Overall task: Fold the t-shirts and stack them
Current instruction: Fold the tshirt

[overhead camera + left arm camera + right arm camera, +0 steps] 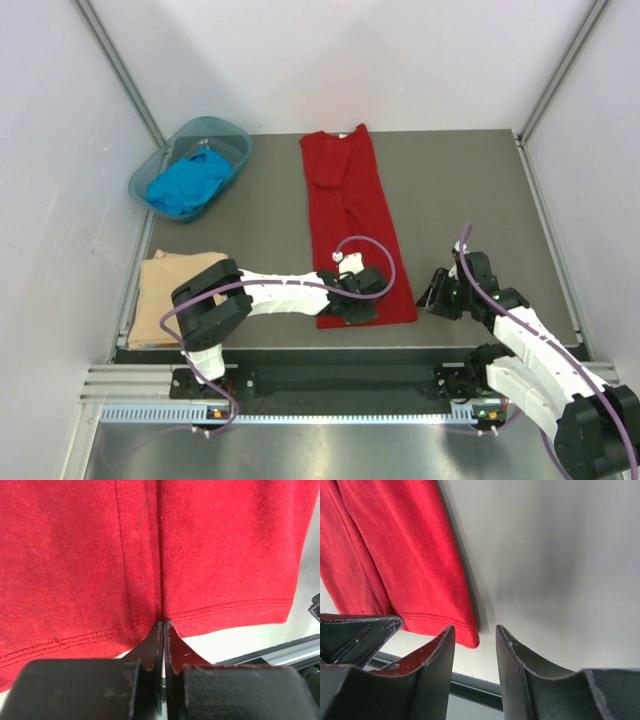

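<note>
The deep red t-shirt (350,210) lies folded into a long strip down the middle of the table, neck at the far end. My left gripper (352,308) is at its near hem and is shut on the hem, as the left wrist view (164,624) shows with red cloth (75,555) beyond the tips. My right gripper (432,297) is open and empty just right of the shirt's near right corner (468,637), which lies just beyond its fingertips (451,631). The tan t-shirt (175,295) lies folded at the near left. The bright blue t-shirt (185,185) is crumpled in the basin.
The translucent teal basin (232,132) stands at the far left corner of the grey table (470,200). White walls close in the left, right and back. A metal rail (330,380) runs along the near edge.
</note>
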`<control>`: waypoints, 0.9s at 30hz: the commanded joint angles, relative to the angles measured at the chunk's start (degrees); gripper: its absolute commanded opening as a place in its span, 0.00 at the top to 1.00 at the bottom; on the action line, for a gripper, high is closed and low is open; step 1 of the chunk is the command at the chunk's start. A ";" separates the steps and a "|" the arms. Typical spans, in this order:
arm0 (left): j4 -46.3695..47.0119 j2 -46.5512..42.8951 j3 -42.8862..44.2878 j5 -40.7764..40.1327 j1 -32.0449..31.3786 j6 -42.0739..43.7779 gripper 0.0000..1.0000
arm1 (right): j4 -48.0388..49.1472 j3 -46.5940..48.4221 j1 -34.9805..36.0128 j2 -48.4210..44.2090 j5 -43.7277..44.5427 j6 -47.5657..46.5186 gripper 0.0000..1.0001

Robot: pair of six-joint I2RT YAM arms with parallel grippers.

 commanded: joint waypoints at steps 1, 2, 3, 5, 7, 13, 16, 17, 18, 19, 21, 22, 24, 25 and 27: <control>-5.08 1.15 1.47 -1.60 -0.43 0.88 1.00 | 1.90 0.17 0.91 -0.93 -0.47 0.27 0.61; -5.60 0.80 1.65 -1.69 -0.43 0.88 1.00 | 1.89 0.17 0.82 -0.93 -0.47 0.27 0.61; -5.78 0.36 1.82 -1.78 -0.43 0.80 1.00 | 1.89 0.08 0.82 -1.10 -0.38 0.27 0.61; -5.87 -0.60 2.09 -1.87 -0.52 0.53 1.00 | 2.07 0.08 0.82 -1.02 -0.38 0.18 0.61; -6.13 -1.22 2.44 -1.87 -0.52 -0.08 1.00 | 2.16 0.08 0.82 -0.93 -0.47 0.18 0.61; -7.45 -1.75 2.35 -1.51 -1.04 -1.40 1.00 | 2.16 0.08 0.82 -0.93 -0.38 -0.08 0.61; -7.72 -2.02 2.96 -1.86 -1.57 -1.14 1.00 | 2.42 0.00 0.91 -0.49 -0.38 -0.17 0.60; -7.98 -2.28 3.23 -2.47 -1.74 -1.14 1.00 | 2.51 0.08 0.91 -0.49 -0.38 -0.35 0.61; -8.07 -2.45 3.49 -2.83 -1.83 -1.05 1.00 | 2.68 0.08 0.82 -0.23 -0.38 -0.35 0.61; -8.68 -2.54 4.02 -3.01 -1.83 -0.88 1.00 | 2.77 0.08 0.82 -0.14 -0.47 -0.26 0.61; -8.95 -2.72 4.55 -3.97 -1.92 -0.52 1.00 | 2.86 0.00 0.82 0.13 -0.56 -0.26 0.61; -9.21 -2.81 4.99 -4.32 -1.92 -0.52 1.00 | 2.95 0.08 0.82 0.13 -0.56 -0.35 0.61; -9.74 -2.98 5.43 -5.20 -1.83 -0.61 0.96 | 2.95 0.17 0.82 -0.13 -0.56 -0.43 0.61; -9.83 -3.07 6.04 -5.38 -1.92 -0.78 0.93 | 2.69 0.26 0.82 -0.14 -0.64 -0.52 0.61; -9.92 -3.25 6.48 -5.73 -1.92 -0.70 0.88 | 2.51 0.26 0.82 -0.40 -0.56 -0.52 0.61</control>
